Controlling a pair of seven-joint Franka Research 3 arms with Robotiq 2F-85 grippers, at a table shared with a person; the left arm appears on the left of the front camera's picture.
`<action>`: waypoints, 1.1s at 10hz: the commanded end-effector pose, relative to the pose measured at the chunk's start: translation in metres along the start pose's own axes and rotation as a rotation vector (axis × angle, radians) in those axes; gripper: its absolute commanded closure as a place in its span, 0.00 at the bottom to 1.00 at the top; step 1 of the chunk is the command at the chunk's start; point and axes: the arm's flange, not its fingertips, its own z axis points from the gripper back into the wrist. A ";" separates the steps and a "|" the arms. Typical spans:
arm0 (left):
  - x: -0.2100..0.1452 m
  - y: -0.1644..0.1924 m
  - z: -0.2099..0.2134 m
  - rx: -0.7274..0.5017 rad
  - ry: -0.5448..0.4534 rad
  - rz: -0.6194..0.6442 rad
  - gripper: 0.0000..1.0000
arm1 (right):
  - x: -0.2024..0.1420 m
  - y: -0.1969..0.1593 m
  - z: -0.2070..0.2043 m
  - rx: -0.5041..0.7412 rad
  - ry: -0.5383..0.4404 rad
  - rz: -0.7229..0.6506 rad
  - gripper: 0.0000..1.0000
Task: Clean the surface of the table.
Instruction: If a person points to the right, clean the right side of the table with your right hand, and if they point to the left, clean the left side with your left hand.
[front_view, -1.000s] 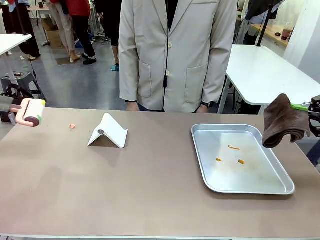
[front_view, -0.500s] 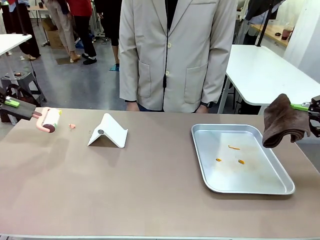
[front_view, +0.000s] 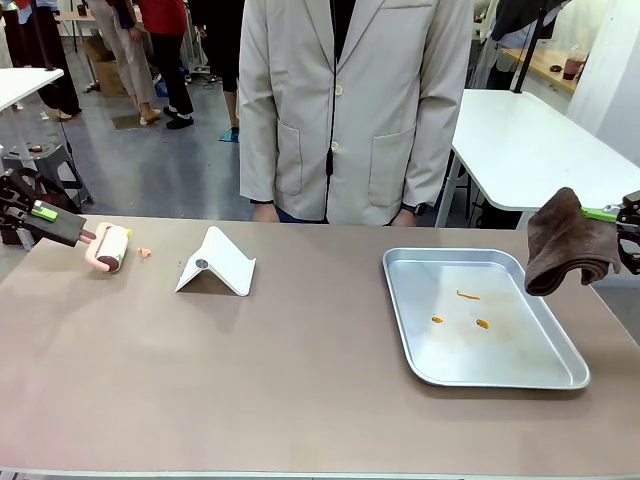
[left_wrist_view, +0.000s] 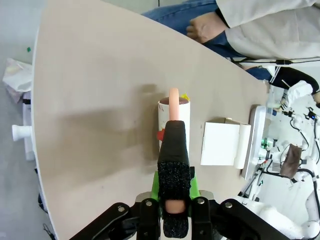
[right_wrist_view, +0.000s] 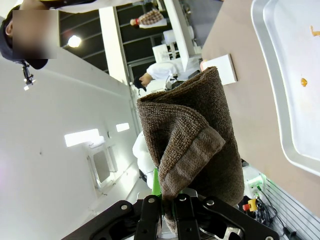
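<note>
Table (front_view: 300, 400) fills lower frame: stiff, smooth matte top, prob. won't shift. Nothing to grip, just press & roll over it. L gripper (front_view: 62, 230), left edge, clamped on roller (front_view: 110, 247) handle; roller sits just left of pink crumb (front_view: 145, 252). R gripper (front_view: 612, 226), right edge, pinches brown cloth (front_view: 565, 245). Vs 1 s ago: roller moved right toward crumb; cloth unchanged.
</note>
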 end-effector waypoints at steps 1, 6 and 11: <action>0.007 -0.002 0.001 0.015 0.006 0.037 0.78 | 0.001 0.005 0.000 0.025 -0.006 0.004 1.00; 0.020 0.002 -0.022 0.052 0.086 0.121 0.78 | 0.001 0.005 0.000 0.025 -0.006 0.004 1.00; 0.020 -0.026 -0.060 0.061 0.130 0.111 0.78 | 0.001 0.005 0.000 0.025 -0.006 0.004 1.00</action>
